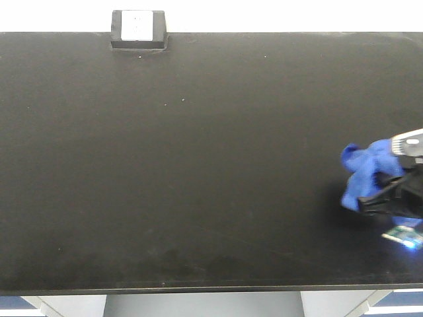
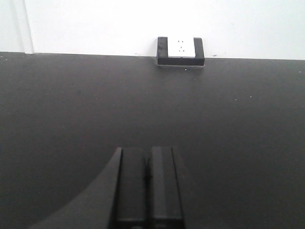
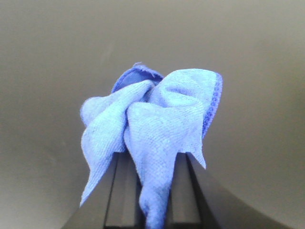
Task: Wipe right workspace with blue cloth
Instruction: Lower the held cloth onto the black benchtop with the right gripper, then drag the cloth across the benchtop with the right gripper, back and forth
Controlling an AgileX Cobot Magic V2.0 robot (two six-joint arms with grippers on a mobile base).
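Right gripper (image 3: 152, 164) pinched tight on bunched blue cloth (image 3: 157, 114).
Held in the air over table (image 1: 198, 165) 3 o'clock; not wiping right now, I'd say. My left gripper (image 2: 147, 157) closed, empty.

black table (image 1: 198, 165), white outlet box (image 1: 138, 28)

Bench: wide matte black tabletop (image 1: 198, 165), a few pale dust specks | Back: plain white wall (image 2: 95, 24) meeting the top's far edge | Fixture: white socket (image 1: 138, 26) in a black housing, against the wall, left of centre | Below front edge: pale grey cabinet frame (image 1: 73, 306) | Light: even, soft
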